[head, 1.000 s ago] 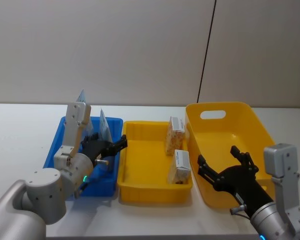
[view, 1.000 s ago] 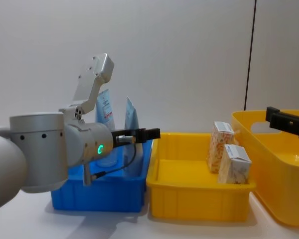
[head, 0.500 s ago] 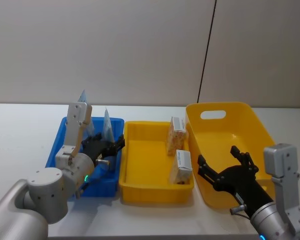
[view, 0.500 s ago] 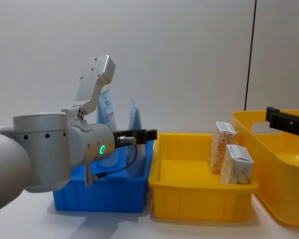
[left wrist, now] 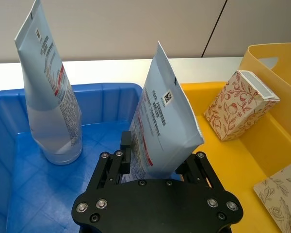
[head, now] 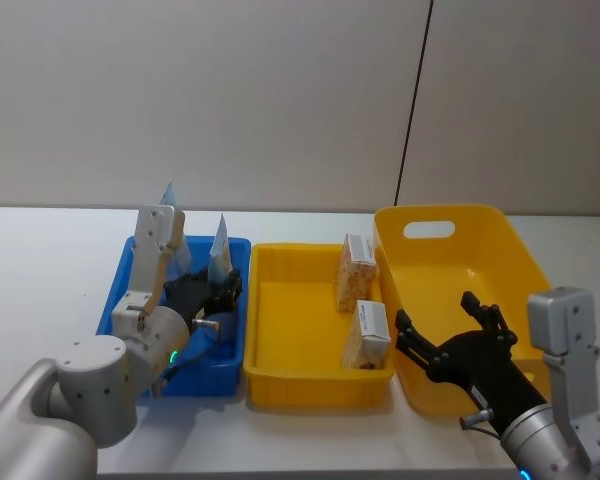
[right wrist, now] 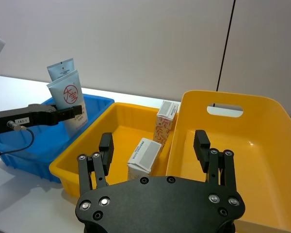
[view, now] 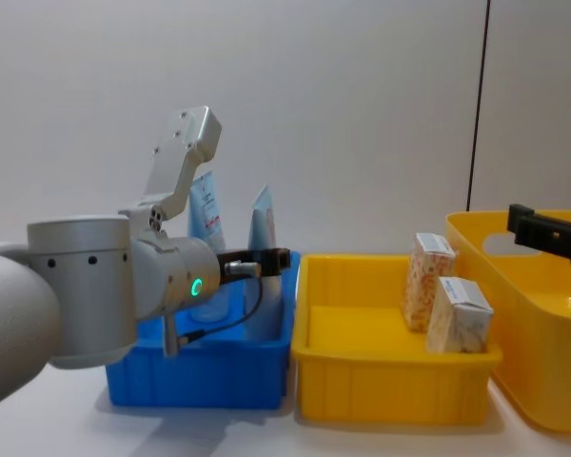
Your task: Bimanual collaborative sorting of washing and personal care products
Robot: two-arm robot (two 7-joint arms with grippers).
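Observation:
Two pale blue-and-white tubes stand in the blue bin (head: pixel 130 272). My left gripper (head: pixel 218 292) reaches low into that bin and is closing on the nearer tube (left wrist: pixel 162 126), which stands upright with its crimped end up. The other tube (left wrist: pixel 51 97) stands free at the bin's far corner, partly behind my left arm in the head view. Two orange-speckled cartons (head: pixel 355 268) (head: pixel 370 335) stand upright along the right side of the shallow yellow tray (head: pixel 290 330). My right gripper (head: pixel 435 312) hovers open over the deep yellow bin (head: pixel 440 212), holding nothing.
The three containers sit side by side on a white table (head: pixel 40 260), blue on the left, shallow yellow in the middle and deep yellow on the right. The deep bin has a handle slot in its far wall. A plain wall stands behind.
The blue bin and the yellow tray have slid slightly right. My left gripper has begun to close on the tube, which now stands straighter. The right arm has not moved.

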